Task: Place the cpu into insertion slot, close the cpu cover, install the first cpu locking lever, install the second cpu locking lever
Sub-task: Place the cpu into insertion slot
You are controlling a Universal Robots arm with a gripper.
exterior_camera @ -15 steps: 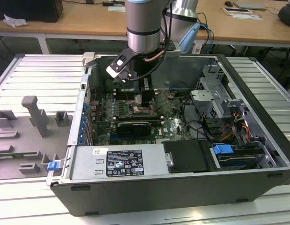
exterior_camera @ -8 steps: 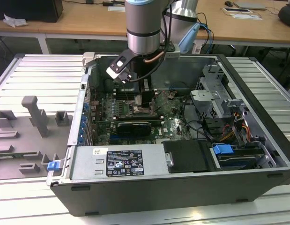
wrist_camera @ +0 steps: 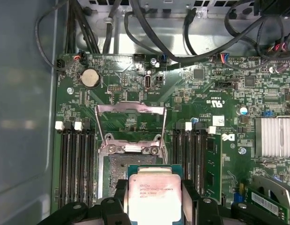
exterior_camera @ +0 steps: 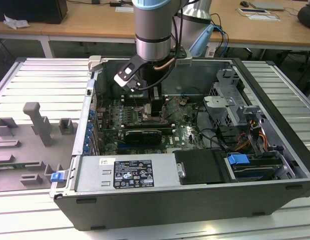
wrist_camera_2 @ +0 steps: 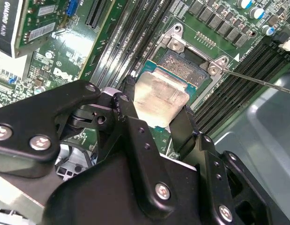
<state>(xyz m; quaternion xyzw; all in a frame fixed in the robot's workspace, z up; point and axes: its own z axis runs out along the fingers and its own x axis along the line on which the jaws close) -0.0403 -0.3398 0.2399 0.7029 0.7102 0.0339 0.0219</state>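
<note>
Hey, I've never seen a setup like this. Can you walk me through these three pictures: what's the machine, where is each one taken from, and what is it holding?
The machine is a robot arm reaching down into an open computer case that lies on a ribbed metal table. The exterior view comes from a camera off the arm. Both wrist views come from cameras riding on the arm, looking past its black gripper at the green motherboard. The gripper is shut on the cpu, a small square chip with a silvery top, held over the insertion slot; it does not look seated. The cpu cover, a thin metal frame, stands flipped open at one edge of the slot. A thin locking lever sticks out beside it.
</note>
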